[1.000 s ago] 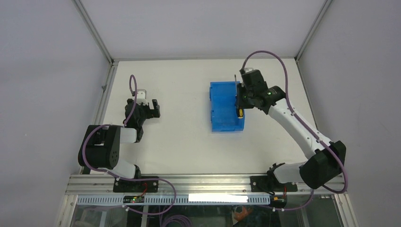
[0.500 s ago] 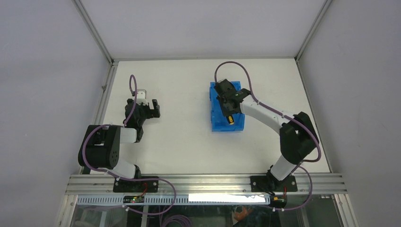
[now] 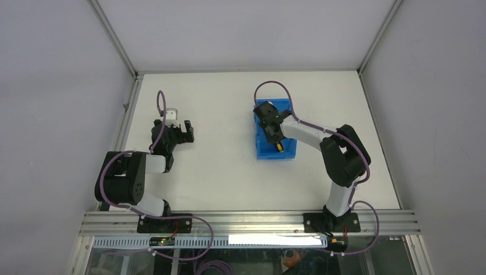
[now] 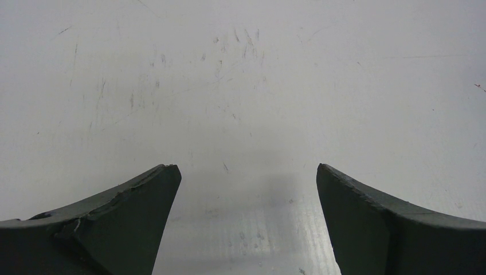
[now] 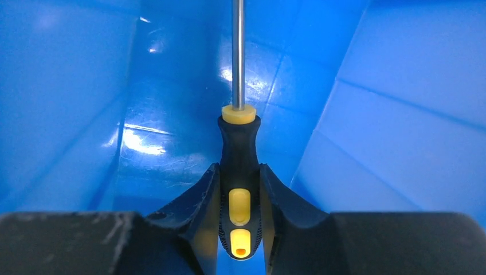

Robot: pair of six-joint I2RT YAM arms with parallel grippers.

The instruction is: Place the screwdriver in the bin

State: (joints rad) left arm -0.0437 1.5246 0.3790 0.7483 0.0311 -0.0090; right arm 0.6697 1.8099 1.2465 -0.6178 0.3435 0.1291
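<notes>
Screwdriver (image 5: 239, 137) is in the right hand (image 5: 239, 172). We see both fingers (image 5: 200, 200) pressed against the sides of the black-and-yellow handle, so we mark that hand as closed and gripping the screwdriver. In the right wrist view the thin metal shaft runs straight away from the camera and out of the top edge, so we cannot tell whether the tip touches anything. Blue walls of the bin (image 5: 401, 86) rise on both sides of the hand, with the glossy blue floor beyond. That puts the screwdriver down inside the bin but held, and we cannot tell whether it rests on the floor. From the top view the bin (image 3: 261, 152) stands on the white tabletop (image 3: 218, 172), right of the middle, its long side running away from the arm bases. The right hand (image 3: 274, 136) reaches into it from the right, and the yellow end of the screwdriver (image 3: 279, 147) shows toward the bin's near end. Left hand (image 3: 184, 133) is far over on the left side, well apart from the bin. In its wrist view we see the left hand (image 4: 246, 167) open, its two dark fingers (image 4: 143, 195) spread wide with only scuffed tabletop (image 4: 229, 69) between them.
</notes>
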